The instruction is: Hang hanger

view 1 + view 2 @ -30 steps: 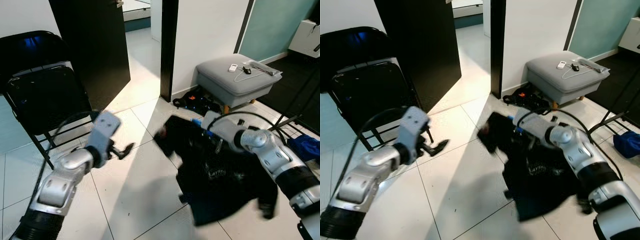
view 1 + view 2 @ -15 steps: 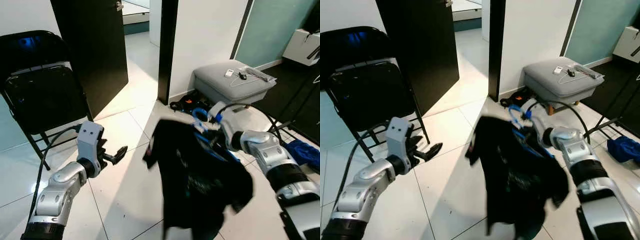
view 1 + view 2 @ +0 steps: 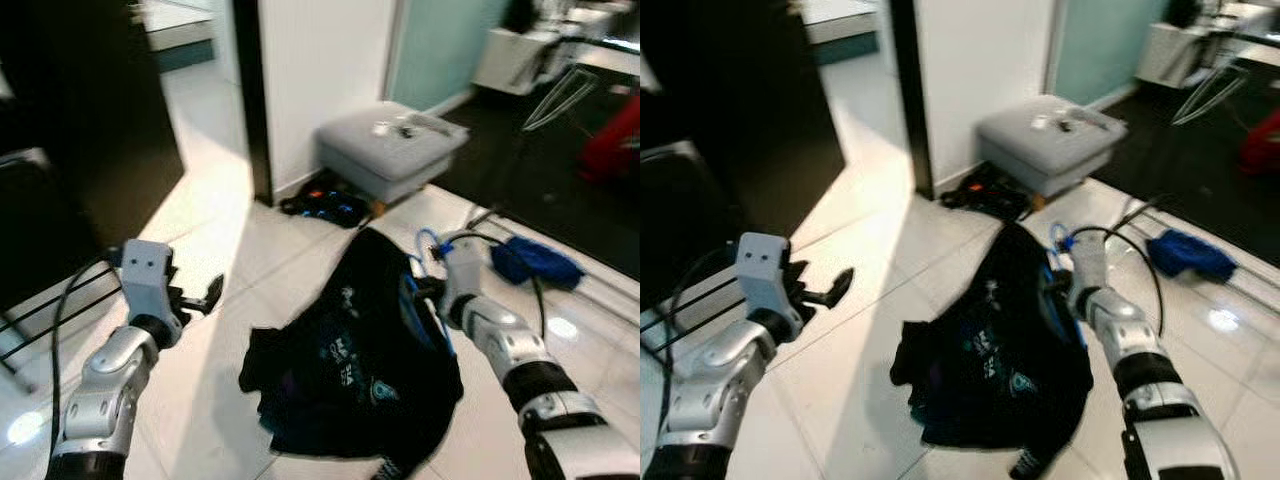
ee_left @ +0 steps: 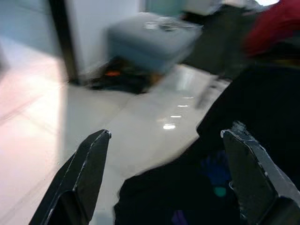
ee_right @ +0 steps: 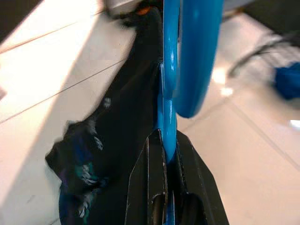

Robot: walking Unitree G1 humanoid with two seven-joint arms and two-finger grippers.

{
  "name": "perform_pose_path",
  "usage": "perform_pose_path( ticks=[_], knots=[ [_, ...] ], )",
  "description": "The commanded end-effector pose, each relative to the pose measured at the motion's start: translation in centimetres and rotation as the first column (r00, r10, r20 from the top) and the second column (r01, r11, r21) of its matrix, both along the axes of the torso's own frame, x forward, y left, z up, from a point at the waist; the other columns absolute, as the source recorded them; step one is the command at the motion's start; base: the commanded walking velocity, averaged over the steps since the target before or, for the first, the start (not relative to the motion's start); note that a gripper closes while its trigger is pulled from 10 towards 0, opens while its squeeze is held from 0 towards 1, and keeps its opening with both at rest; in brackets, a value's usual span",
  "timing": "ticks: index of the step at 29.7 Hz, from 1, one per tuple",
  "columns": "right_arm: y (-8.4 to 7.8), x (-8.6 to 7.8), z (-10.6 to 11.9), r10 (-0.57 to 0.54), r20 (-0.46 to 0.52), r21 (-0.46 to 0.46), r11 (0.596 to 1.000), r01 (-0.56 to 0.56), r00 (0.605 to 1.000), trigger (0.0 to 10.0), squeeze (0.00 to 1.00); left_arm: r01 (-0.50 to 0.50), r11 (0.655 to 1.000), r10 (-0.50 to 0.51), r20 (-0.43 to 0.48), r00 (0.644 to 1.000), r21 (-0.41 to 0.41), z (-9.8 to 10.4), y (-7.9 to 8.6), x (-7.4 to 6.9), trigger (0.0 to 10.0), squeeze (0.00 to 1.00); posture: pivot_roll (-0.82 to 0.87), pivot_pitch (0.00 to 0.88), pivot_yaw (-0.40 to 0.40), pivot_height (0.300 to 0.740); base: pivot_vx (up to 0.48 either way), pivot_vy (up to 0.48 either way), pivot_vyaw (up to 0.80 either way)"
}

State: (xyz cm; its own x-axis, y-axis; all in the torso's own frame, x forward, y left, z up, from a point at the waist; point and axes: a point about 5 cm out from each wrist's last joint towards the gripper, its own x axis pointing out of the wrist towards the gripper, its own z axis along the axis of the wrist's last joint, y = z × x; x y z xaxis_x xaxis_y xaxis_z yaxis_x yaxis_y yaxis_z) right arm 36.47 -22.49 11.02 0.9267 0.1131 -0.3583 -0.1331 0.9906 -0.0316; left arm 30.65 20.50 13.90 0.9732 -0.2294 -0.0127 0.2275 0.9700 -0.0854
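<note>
From the head camera, looking down at a white tiled floor [image 3: 250,250], the right gripper [image 3: 432,290] holds up a blue hanger [image 3: 428,243] by its neck, with a black shirt [image 3: 350,370] draped on it and hanging above the tiles, so the garment travels with the hanger. The left gripper [image 3: 205,293] is raised to the side, well apart from the shirt and carrying nothing. Behind stand a grey footstool [image 3: 390,150] and a dark doorframe [image 3: 248,100]; part of the rail can be made out at the upper right. In the left wrist view, the jaws are spread wide, framing the shirt and footstool. In the right wrist view, the jaws are clenched on the hanger just below its hook.
</note>
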Motion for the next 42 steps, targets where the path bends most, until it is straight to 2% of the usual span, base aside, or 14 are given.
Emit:
perform_pose_path(
  ticks=[1,8,34,40,42],
  knots=[
    [0.83,0.21,0.04,0.012,0.019,-0.002,1.0,-0.012,1.0,10.0,0.0,0.0,0.999,-0.002,-0.064,0.998,-0.037,-1.34,0.44,-0.14,10.0,0.0,-0.06,0.027,-0.048,0.74,0.0,0.0,-0.8],
    [0.63,0.29,-0.07,-0.063,0.034,0.004,0.998,0.063,0.997,10.0,0.0,0.011,0.999,-0.013,-0.046,0.999,-0.04,-1.26,0.16,0.1,10.0,0.0,-0.06,0.03,-0.043,0.74,0.0,0.0,-0.8],
    [0.35,0.65,0.41,-0.118,0.075,0.017,0.993,0.117,0.99,10.0,0.0,0.015,0.998,-0.016,-0.015,1.0,-0.056,-1.0,0.2,0.49,10.0,0.0,-0.05,0.026,-0.037,0.74,0.0,0.0,-0.8],
    [0.48,0.68,0.49,-0.106,0.083,0.033,0.994,0.104,0.991,10.0,0.0,0.019,0.998,-0.02,-0.013,1.0,-0.052,-0.99,0.2,0.51,10.0,0.0,-0.05,0.022,-0.035,0.74,0.0,0.0,-0.09],
    [0.89,0.76,0.68,-0.066,0.095,0.054,0.997,0.061,0.993,10.0,0.0,0.022,0.999,-0.023,-0.013,1.0,-0.049,-0.97,0.19,0.52,10.0,0.0,-0.04,0.02,-0.031,0.74,0.0,0.0,0.0]
  ],
)
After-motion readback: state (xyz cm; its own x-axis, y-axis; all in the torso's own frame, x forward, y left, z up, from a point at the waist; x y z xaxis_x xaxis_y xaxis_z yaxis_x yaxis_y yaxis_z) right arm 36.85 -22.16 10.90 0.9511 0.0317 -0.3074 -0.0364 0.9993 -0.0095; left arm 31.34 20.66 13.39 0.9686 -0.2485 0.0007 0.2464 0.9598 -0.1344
